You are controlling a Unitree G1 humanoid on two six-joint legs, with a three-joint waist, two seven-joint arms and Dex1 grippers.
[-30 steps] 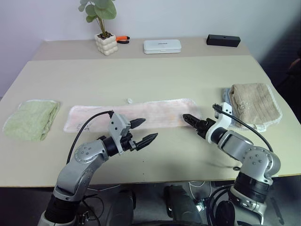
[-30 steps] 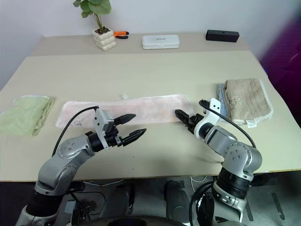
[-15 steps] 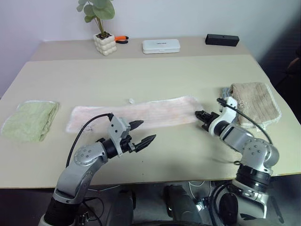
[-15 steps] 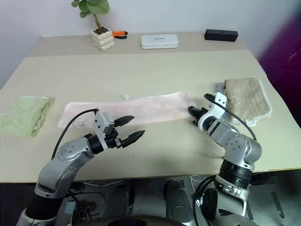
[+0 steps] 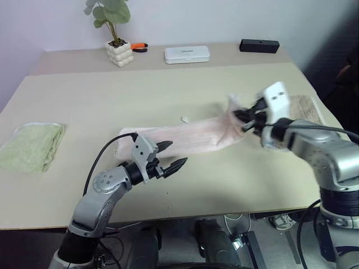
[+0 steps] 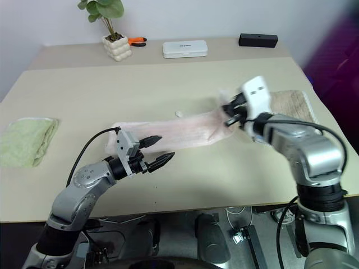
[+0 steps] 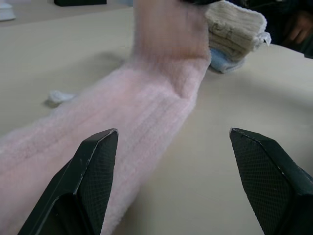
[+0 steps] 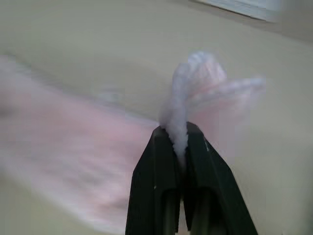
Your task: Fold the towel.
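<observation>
Right gripper [image 5: 245, 119] lifting one end of the towel [image 5: 185, 136].
Its jaws are clamped on the pale pink towel's right end, raised off the counter [image 5: 168, 89] at centre right of the frame; the rest lies flat across the middle. Left gripper [image 5: 171, 156], jaws apart and empty, hovers at the towel's lower edge. A green folded towel [image 5: 31, 147] lies at far left, a beige one [image 5: 307, 106] at right.

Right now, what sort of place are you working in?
Probably an office or lab test bench, not a laundry: a plain beige table against a wall, with a potted plant, a white case and orange-handled pliers along its back.
</observation>
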